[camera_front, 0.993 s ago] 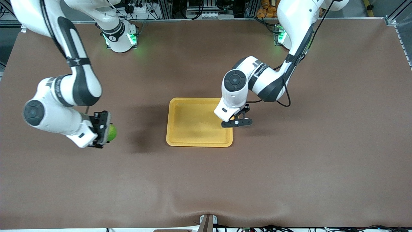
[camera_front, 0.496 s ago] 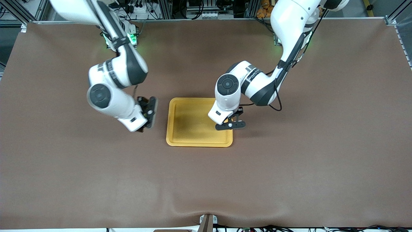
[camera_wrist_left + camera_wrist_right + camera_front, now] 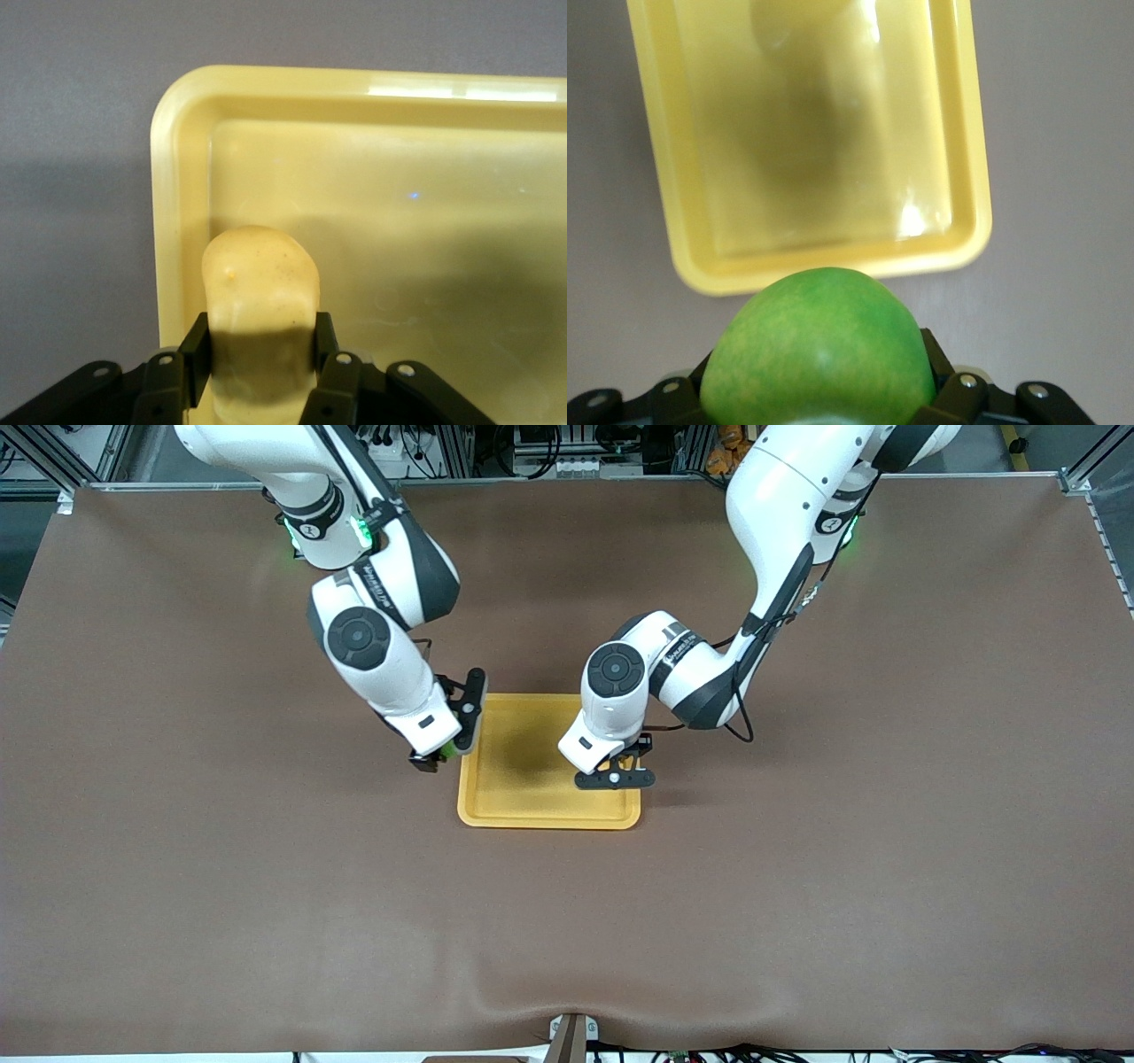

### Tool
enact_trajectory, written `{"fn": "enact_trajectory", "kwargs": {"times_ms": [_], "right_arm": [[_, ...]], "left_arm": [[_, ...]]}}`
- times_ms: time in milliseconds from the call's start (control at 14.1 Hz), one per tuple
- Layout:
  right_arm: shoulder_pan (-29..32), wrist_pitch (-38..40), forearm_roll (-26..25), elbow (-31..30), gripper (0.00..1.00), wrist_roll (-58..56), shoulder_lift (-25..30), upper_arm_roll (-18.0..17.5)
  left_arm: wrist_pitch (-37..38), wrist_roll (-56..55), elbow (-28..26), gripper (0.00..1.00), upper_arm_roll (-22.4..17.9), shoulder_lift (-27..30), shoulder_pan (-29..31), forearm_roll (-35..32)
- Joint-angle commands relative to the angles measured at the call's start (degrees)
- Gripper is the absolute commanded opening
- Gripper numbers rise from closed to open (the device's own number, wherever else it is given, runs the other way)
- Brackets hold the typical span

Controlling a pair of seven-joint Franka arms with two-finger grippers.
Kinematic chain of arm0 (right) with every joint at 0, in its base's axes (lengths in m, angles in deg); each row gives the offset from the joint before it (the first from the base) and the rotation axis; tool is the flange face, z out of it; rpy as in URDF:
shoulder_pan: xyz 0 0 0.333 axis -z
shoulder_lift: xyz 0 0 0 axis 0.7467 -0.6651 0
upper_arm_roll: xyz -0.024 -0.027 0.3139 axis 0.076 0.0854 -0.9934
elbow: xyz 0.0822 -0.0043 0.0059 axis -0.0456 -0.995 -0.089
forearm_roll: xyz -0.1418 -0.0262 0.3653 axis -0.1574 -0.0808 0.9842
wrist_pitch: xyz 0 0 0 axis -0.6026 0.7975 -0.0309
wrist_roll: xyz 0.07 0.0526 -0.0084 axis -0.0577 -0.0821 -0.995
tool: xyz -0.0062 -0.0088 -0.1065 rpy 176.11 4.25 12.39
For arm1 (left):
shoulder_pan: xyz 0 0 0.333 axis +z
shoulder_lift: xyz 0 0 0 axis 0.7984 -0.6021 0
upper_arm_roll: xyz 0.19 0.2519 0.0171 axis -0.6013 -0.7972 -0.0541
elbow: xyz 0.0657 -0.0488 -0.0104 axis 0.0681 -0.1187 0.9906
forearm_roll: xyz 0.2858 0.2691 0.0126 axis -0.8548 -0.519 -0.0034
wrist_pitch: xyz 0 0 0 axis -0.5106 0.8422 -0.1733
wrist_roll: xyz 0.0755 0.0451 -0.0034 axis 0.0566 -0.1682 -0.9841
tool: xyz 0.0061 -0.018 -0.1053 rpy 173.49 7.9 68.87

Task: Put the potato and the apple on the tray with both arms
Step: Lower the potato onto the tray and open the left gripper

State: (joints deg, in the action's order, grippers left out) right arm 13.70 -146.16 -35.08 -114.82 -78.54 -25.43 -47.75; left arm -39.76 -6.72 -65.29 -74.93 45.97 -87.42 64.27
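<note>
Right now both arms carry their loads at the yellow tray (image 3: pixel 532 802), and neither piece is down yet. The left gripper (image 3: pixel 615 778) is clamped on the potato (image 3: pixel 261 301) and hangs over the tray's floor, close to the rim at the left arm's end. The right gripper (image 3: pixel 447 744) is clenched around the green apple (image 3: pixel 819 350) and sits over the tray's edge at the right arm's end — from its wrist view the apple hangs just outside the rim, not yet over the floor.

That is the weak spot, I'd say. If the right gripper lets go where it hangs, the apple could strike the rim and roll off onto the brown table (image 3: pixel 797 912); being round, it may roll even after a clean drop, since the rim is low. The potato is lumpier and should stay put, though a release from height could bounce it toward the nearby rim. With both grippers converging on one small tray, a crowded approach could also make them knock together — or nudge the tray.
</note>
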Motion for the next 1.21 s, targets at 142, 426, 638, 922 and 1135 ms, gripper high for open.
{"fn": "enact_trajectory", "kwargs": {"times_ms": [142, 426, 638, 922, 1135], "right_arm": [[-3.4, -7.4, -1.2, -6.1, 0.00, 4.1, 1.3, 0.5], [-4.3, -7.6, -1.2, -7.0, 0.00, 8.0, 0.0, 0.5], [-4.4, -7.8, -1.3, -7.0, 0.00, 8.2, -1.7, 0.5], [-5.5, -10.8, -1.3, -6.9, 0.00, 8.2, -3.7, 0.5], [-6.4, -12.3, -1.3, -6.8, 0.00, 8.2, -5.1, 0.5]], "left_arm": [[-0.4, 3.3, 1.4, 0.14, -0.3, -1.4, -0.3, -1.6], [-1.0, 3.7, 1.3, 0.19, -0.2, -2.2, -0.3, -4.3], [-1.0, 3.6, 1.3, 0.22, -0.2, -2.4, -0.3, -4.6], [-1.2, 3.0, 1.4, 0.46, -0.2, -3.1, -0.2, -4.3], [-2.6, 2.4, 1.4, 0.65, -0.2, -3.7, -0.3, -4.3]]}}
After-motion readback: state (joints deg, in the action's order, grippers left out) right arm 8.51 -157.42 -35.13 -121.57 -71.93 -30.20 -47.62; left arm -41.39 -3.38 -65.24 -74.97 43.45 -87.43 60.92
